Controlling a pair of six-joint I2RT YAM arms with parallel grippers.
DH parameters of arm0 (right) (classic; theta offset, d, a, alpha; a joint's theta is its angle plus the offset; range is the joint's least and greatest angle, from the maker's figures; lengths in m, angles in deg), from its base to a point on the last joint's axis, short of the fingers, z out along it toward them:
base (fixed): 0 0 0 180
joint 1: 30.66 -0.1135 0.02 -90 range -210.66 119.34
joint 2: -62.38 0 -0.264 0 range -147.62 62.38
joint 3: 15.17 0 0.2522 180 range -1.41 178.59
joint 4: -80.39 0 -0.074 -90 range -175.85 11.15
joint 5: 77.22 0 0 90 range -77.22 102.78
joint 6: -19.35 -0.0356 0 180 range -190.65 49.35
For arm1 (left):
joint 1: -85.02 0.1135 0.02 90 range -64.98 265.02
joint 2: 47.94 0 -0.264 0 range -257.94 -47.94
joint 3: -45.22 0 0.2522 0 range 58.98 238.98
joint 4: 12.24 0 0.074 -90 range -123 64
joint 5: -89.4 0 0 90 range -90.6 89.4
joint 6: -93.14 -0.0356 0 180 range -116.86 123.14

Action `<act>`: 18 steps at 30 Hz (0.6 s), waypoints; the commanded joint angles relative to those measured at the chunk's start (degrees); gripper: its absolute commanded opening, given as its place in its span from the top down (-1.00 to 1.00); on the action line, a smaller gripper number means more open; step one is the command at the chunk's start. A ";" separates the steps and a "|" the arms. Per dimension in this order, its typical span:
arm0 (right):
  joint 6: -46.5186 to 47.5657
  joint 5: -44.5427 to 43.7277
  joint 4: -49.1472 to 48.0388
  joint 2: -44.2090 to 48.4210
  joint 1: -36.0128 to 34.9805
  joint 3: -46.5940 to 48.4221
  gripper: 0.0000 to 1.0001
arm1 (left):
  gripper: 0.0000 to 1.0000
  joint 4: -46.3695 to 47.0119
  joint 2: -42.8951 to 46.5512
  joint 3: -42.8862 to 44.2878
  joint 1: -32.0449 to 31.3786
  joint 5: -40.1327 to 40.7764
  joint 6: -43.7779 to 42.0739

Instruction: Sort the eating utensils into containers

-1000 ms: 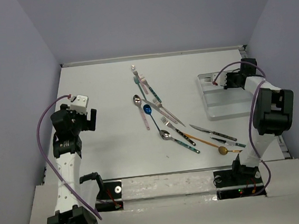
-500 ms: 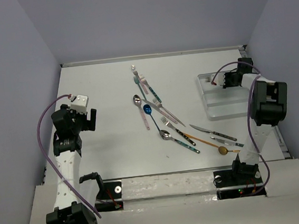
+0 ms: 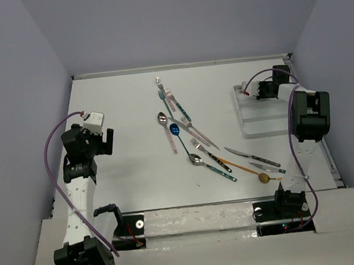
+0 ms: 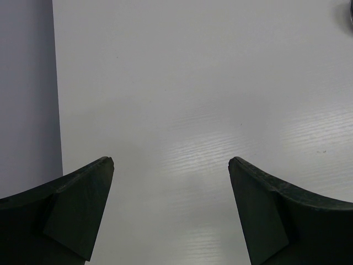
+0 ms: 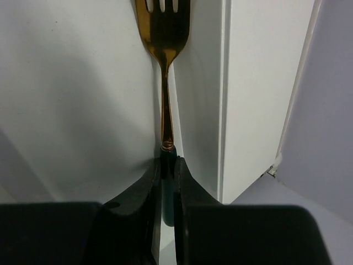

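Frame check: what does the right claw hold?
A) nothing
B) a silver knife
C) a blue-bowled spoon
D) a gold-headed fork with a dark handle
D: the right wrist view shows the right claw shut on the dark handle of a gold-headed fork, at the white plastic tray.

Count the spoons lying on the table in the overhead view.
4. The pink-handled spoon and blue spoon lie side by side at the pile's left. The teal-handled spoon lies just below them in the view. The gold spoon lies furthest right. Overlaps may hide another.
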 commanded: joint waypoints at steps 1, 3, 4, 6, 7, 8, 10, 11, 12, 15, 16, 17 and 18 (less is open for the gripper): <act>-4.95 -0.11 -5.76 -1.71 -0.60 4.79 1.00 | -0.98 1.86 -0.16 1.58 -0.06 0.59 0.54; -7.15 -0.02 -6.03 -2.67 -0.60 5.50 1.00 | -0.98 1.78 -0.07 1.58 -0.06 0.68 0.54; -7.68 -0.28 -6.64 -2.94 -0.60 5.85 1.00 | -0.98 1.95 -0.07 1.58 -0.06 0.77 0.54; -9.09 -1.33 -7.43 -3.82 -1.21 6.47 0.94 | -0.98 1.87 -0.16 1.67 -0.06 0.77 0.45; -9.44 -2.65 -7.96 -4.08 -1.21 6.56 0.89 | -0.98 1.95 -0.16 1.67 -0.06 0.85 0.54; -9.62 -3.18 -9.53 -4.34 -1.21 6.47 0.85 | -0.98 1.95 -0.07 1.58 -0.06 0.85 0.62; -9.71 -3.54 -10.51 -4.26 -1.21 6.12 0.79 | -0.98 1.95 -0.07 1.58 -0.06 0.94 0.54; -9.62 -3.36 -10.60 -4.17 -1.21 5.94 0.76 | -0.98 1.95 -0.07 1.66 -0.06 0.94 0.54; -9.62 -3.10 -10.77 -3.74 -1.21 5.68 0.68 | -0.98 1.95 0.02 1.49 -0.06 0.94 0.54; -9.36 -2.49 -11.30 -2.94 -1.21 5.07 0.48 | -0.98 2.04 0.19 1.49 -0.06 1.03 0.54; -9.01 -1.87 -11.39 -2.42 -1.21 4.37 0.40 | -0.98 1.95 0.28 1.40 -0.06 1.03 0.54; -8.40 -1.61 -11.39 -1.54 -1.21 4.01 0.25 | -0.98 1.95 0.28 1.40 -0.06 1.03 0.54; -8.30 -1.26 -11.48 -1.10 -1.21 3.75 0.23 | -0.98 1.95 0.46 1.40 -0.06 1.03 0.54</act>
